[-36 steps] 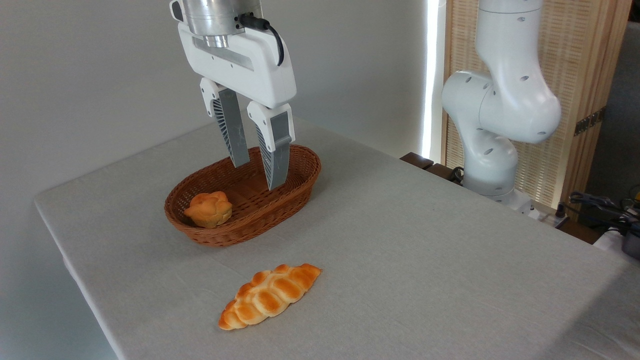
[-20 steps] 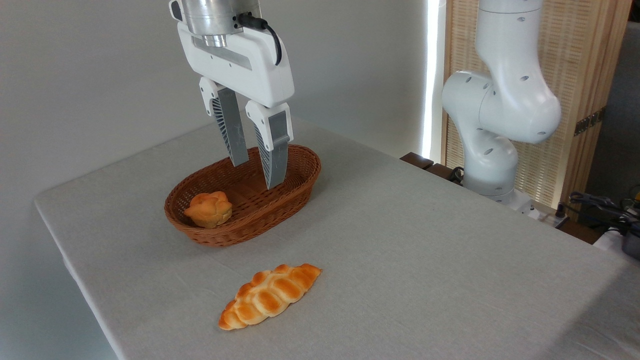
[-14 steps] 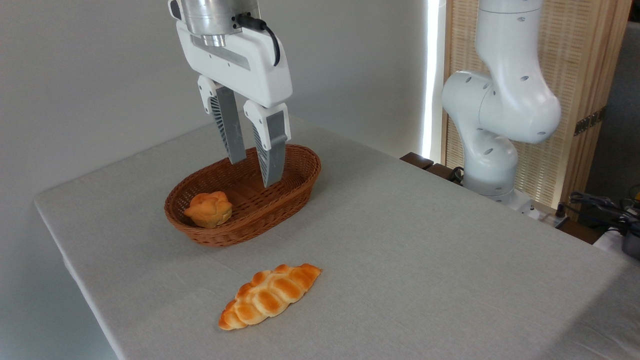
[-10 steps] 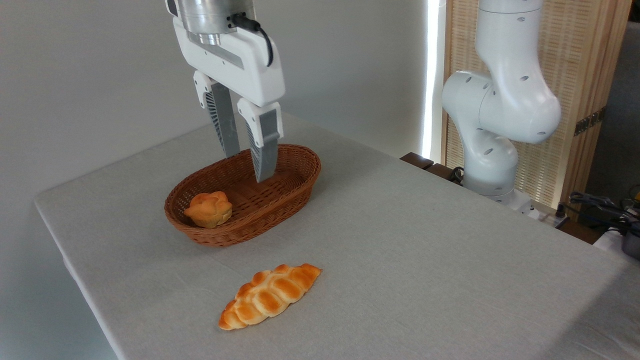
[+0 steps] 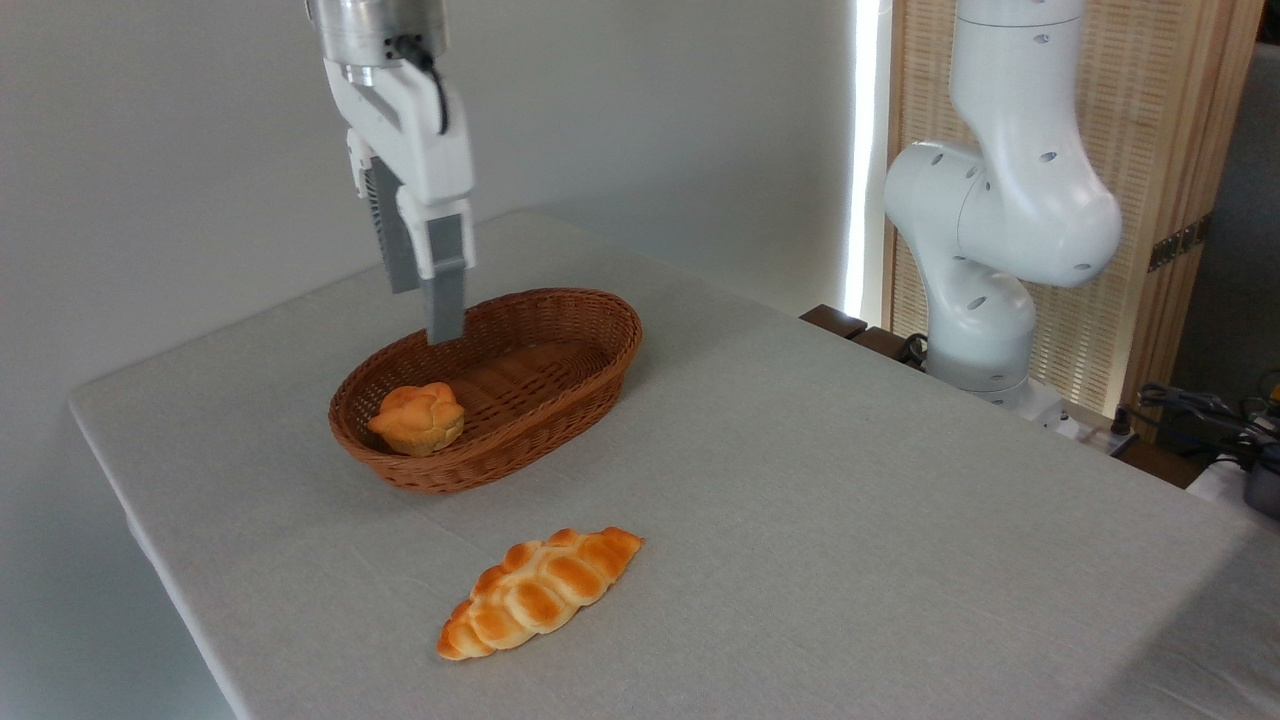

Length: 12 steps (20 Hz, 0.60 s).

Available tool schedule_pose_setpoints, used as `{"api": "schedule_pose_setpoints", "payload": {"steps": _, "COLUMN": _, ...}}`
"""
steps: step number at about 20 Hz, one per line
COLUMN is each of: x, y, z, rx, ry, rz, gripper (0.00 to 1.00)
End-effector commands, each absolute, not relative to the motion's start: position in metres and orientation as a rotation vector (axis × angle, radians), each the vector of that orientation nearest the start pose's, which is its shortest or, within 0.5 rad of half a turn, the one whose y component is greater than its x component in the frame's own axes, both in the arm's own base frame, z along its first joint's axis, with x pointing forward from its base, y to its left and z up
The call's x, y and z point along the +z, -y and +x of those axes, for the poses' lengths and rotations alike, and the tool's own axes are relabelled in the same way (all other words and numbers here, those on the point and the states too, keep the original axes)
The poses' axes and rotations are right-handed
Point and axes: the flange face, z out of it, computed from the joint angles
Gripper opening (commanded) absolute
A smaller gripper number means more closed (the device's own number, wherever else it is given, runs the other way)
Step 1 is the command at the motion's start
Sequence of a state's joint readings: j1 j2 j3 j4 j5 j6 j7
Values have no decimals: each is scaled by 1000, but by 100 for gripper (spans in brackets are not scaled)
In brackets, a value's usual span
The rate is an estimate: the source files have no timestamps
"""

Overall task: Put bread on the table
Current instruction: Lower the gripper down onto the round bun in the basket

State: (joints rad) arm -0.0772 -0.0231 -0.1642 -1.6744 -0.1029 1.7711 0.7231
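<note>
Over basket, left end — gripper (image 5: 425, 315): turned partly side-on to camera, both fingers visible and apart; spread open; nothing held.
Bread (image 5: 417, 418): seated upright inside wicker basket (image 5: 560, 400), left end, close to near wall; below gripper, apart from it.
Handling: judged light, soft-crusted, lumpy top; gentle squeeze advised.
Hold point: across paler base sides, below knotted crown; clearance at near wall judged tight.
Table (image 5: 850, 480): grey cloth, bare right of basket.
Braided loaf (image 5: 540, 592): on cloth, near edge, well apart from basket; not the target.

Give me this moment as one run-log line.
gripper: above basket's left part, empty, open | small round orange-golden bun: in brown oval wicker basket | long braided golden loaf: on grey-clothed table
</note>
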Motion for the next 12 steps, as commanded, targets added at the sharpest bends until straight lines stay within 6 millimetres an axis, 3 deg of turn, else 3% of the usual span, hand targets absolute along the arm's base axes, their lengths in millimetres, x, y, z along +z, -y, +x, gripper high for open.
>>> {"api": "schedule_pose_setpoints", "payload": {"steps": 1, "x": 579, "y": 188, "z": 542, "rx": -296, "ry": -1557, "rz": -2795, "gripper": 100}}
{"api": "schedule_pose_setpoints", "payload": {"steps": 5, "x": 550, "y": 220, "z": 539, "rx": -338, "ry": -1622, "rz": -2754, "gripper": 100}}
{"api": "schedule_pose_setpoints", "payload": {"steps": 12, "x": 505, "y": 249, "z": 531, "rx": -343, "ry": -1703, "rz": -2702, "gripper": 100}}
